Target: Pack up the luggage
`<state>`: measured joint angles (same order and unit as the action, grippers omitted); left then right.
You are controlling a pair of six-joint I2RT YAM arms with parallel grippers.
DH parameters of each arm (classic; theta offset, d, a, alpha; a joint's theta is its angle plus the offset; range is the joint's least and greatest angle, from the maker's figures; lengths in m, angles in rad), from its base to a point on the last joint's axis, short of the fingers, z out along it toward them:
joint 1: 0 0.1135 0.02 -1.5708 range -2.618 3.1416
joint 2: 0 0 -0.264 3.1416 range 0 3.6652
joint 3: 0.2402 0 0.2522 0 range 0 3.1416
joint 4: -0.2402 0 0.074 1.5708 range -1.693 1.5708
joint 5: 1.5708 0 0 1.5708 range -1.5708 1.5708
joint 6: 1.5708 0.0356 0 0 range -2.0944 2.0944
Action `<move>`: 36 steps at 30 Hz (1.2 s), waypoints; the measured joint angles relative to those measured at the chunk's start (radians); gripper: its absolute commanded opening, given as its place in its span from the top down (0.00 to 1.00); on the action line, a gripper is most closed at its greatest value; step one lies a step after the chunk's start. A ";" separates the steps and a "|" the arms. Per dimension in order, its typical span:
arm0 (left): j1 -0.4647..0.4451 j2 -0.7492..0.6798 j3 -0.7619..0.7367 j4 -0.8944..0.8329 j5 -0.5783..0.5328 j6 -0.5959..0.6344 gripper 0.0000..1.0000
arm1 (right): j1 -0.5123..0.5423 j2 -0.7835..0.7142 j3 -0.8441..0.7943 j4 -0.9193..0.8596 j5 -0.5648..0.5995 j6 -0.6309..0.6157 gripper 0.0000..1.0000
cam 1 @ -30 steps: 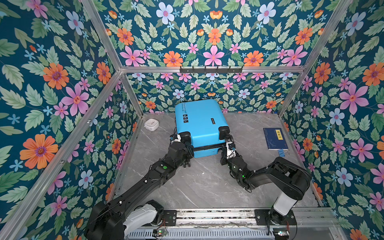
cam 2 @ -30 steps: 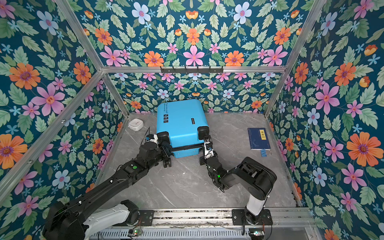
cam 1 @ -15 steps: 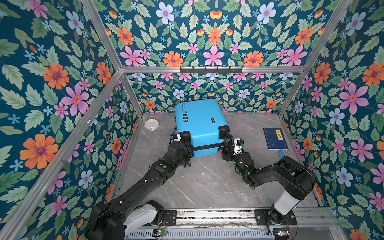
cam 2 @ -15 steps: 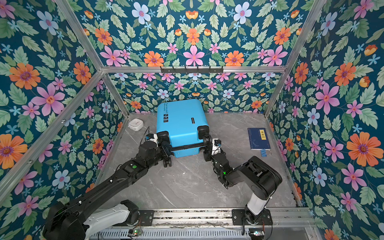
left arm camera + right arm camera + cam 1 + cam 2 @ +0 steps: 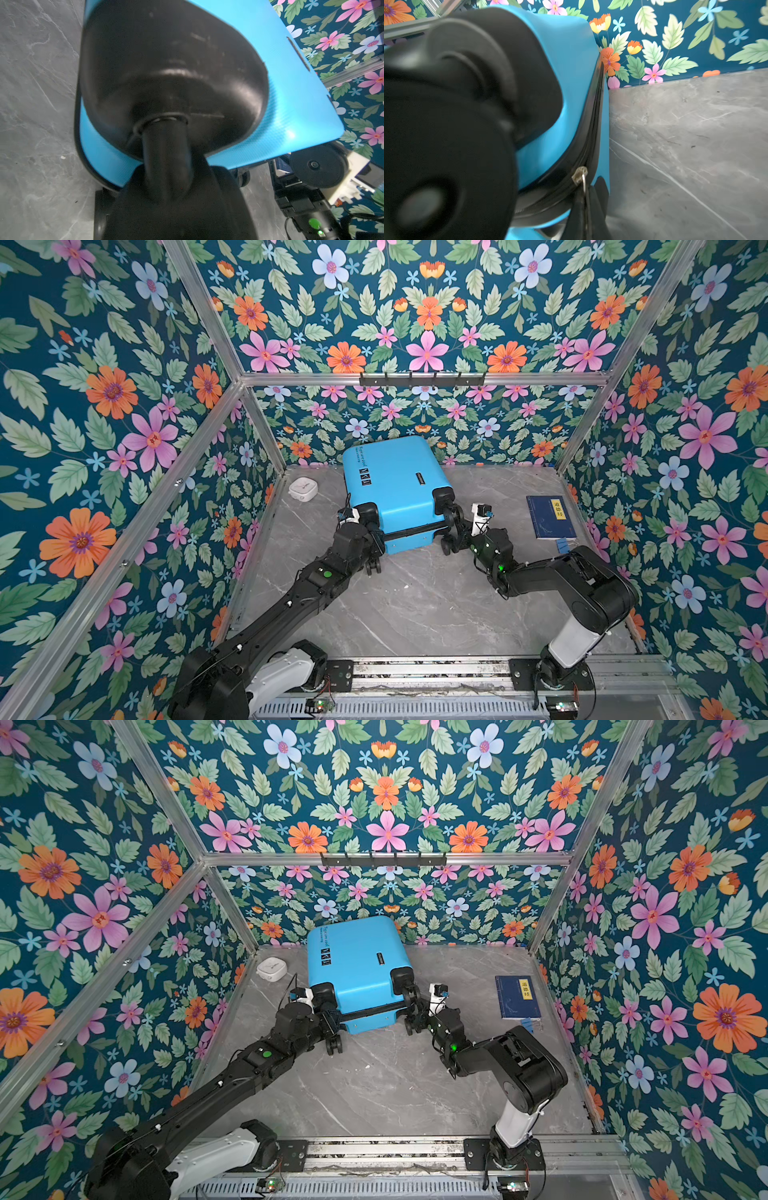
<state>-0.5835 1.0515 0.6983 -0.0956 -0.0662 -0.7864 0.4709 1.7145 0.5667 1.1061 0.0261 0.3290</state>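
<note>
Luggage [image 5: 395, 485] — right gripper [image 5: 585, 207] pinches its zipper pull [image 5: 580, 176]; left gripper [image 5: 375, 536] — fingers hidden.

Bare grey floor [image 5: 415, 605] lies open before the suitcase [image 5: 395, 481], which crowds the back wall [image 5: 478, 435]; a book [image 5: 548, 516] sits well right, a white box [image 5: 303, 489] left.

The book [image 5: 550, 517] bears a yellow label [image 5: 558, 509] reading 道德经 (the luggage [image 5: 395, 485] print is too small to read).

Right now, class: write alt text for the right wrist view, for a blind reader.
The right gripper is shut on the zip pull of a sky-blue suitcase. A blurred black wheel looms close; grey table and flowered wall beyond.
</note>
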 measured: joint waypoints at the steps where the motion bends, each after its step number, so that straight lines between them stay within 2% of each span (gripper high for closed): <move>1: 0.001 0.001 0.001 -0.005 0.000 0.002 1.00 | -0.011 0.005 0.017 -0.021 -0.019 0.000 1.00; 8: 0.010 0.002 0.001 -0.022 0.003 0.001 1.00 | -0.062 0.062 0.154 -0.146 -0.155 0.000 1.00; 17: 0.018 0.016 0.011 -0.053 0.004 -0.002 0.99 | -0.073 0.156 0.332 -0.280 -0.232 -0.008 1.00; 18: 0.018 0.016 0.014 -0.060 0.005 0.002 0.72 | -0.073 0.157 0.335 -0.281 -0.233 -0.008 1.00; 19: 0.018 0.014 0.015 -0.063 0.005 0.005 0.50 | -0.073 0.157 0.336 -0.281 -0.235 -0.008 1.00; 21: 0.019 0.003 0.017 -0.077 0.008 0.017 0.28 | -0.074 0.157 0.335 -0.279 -0.245 -0.008 1.00; 22: 0.018 -0.010 0.024 -0.091 0.007 0.040 0.19 | -0.074 0.156 0.332 -0.278 -0.242 -0.008 1.00; 24: 0.017 -0.042 0.047 -0.090 -0.010 0.052 0.13 | -0.080 0.156 0.322 -0.266 -0.234 -0.007 1.00; 25: 0.018 -0.056 0.061 -0.090 -0.023 0.057 0.01 | -0.084 0.156 0.317 -0.256 -0.231 -0.007 1.00; 31: 0.001 -0.099 0.181 -0.183 -0.096 0.108 0.00 | -0.088 0.156 0.264 -0.174 -0.229 0.000 1.00; 36: -0.123 -0.028 0.305 -0.246 -0.152 0.142 0.00 | -0.087 0.152 0.229 -0.125 -0.232 0.001 1.00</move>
<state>-0.7063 1.0237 1.0031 -0.3412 -0.2184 -0.6449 0.3836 1.8664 0.7959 0.9810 -0.2058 0.3302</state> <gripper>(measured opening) 0.998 0.050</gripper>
